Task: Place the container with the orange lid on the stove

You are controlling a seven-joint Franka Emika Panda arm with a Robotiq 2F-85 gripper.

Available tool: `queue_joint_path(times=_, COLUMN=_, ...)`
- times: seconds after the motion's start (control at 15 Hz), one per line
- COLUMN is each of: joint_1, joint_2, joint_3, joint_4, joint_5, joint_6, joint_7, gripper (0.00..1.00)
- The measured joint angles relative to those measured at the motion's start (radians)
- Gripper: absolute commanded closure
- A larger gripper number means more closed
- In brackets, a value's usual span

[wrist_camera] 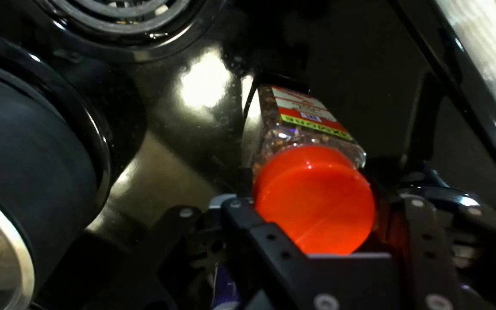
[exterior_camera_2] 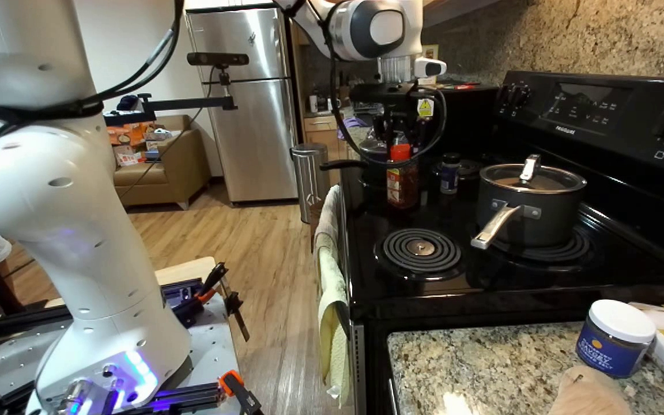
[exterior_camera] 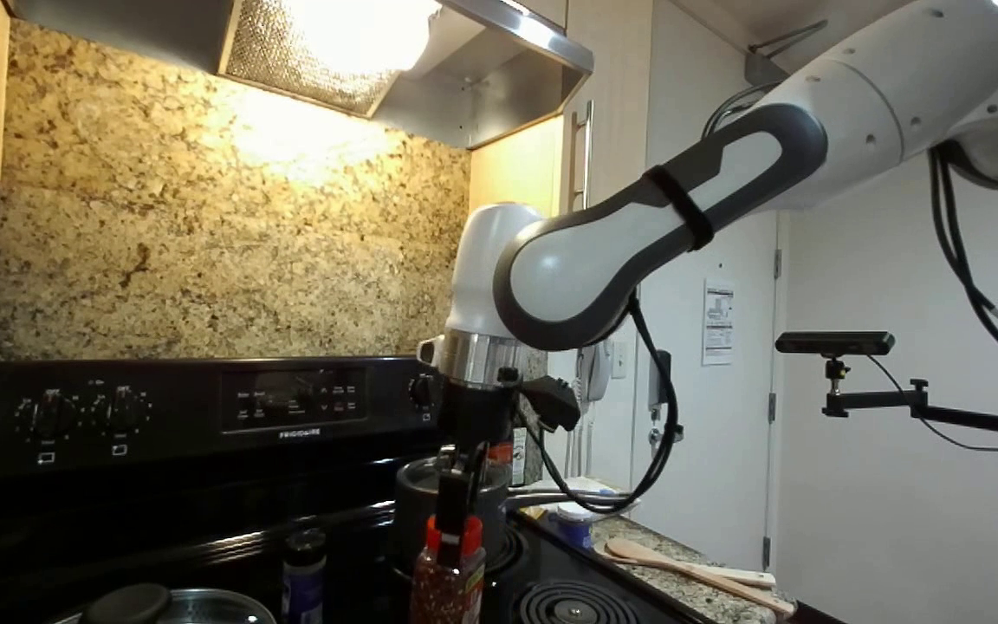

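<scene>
Wrist view: my black gripper (wrist_camera: 310, 185), part-closed, clamps the round orange-red lid (wrist_camera: 317, 198) of the clear square jar (wrist_camera: 310, 114) beneath. In an exterior view, sideways travel could topple the slim dark-blue bottle (exterior_camera: 302, 582) alongside. In an exterior view, early release (base contact unconfirmed) could drop the jar onto the black stove (exterior_camera_2: 447, 216). Count on the stove: one jar, one bottle, two lidded pans (exterior_camera_2: 531, 216).
</scene>
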Motion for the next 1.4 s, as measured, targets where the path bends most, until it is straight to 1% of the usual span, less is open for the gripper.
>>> queue_joint_path(times=0.2, joint_1=0.016, joint_2=0.083, joint_3=0.007, joint_4=0.11, joint_5=-0.064, joint_6=-0.056, joint_7=0.047, gripper=0.64)
queue_joint_path(times=0.47, joint_1=0.019, joint_2=0.193, joint_3=0.012, joint_4=0.23, joint_5=-0.069, joint_6=-0.066, joint_7=0.052, gripper=0.64)
queue_joint_path(times=0.67, joint_1=0.017, joint_2=0.24, joint_3=0.012, joint_4=0.298, joint_5=-0.066, joint_6=-0.066, joint_7=0.052, gripper=0.64)
queue_joint_path(times=0.73, joint_1=0.017, joint_2=0.251, joint_3=0.012, joint_4=0.314, joint_5=-0.066, joint_6=-0.066, joint_7=0.052, gripper=0.14)
queue_joint_path(times=0.8, joint_1=0.016, joint_2=0.26, joint_3=0.012, joint_4=0.327, joint_5=-0.065, joint_6=-0.066, joint_7=0.052, gripper=0.13)
queue_joint_path(times=0.93, joint_1=0.015, joint_2=0.271, joint_3=0.012, joint_4=0.344, joint_5=-0.065, joint_6=-0.066, joint_7=0.052, gripper=0.02)
queue_joint_path(times=1.0, joint_1=0.014, joint_2=0.274, joint_3=0.012, joint_4=0.35, joint_5=-0.065, joint_6=-0.067, joint_7=0.052, gripper=0.0)
queue_joint_path(times=1.4, joint_1=0.017, joint_2=0.262, joint_3=0.015, joint_4=0.37, joint_5=-0.065, joint_6=-0.09, joint_7=0.052, gripper=0.0)
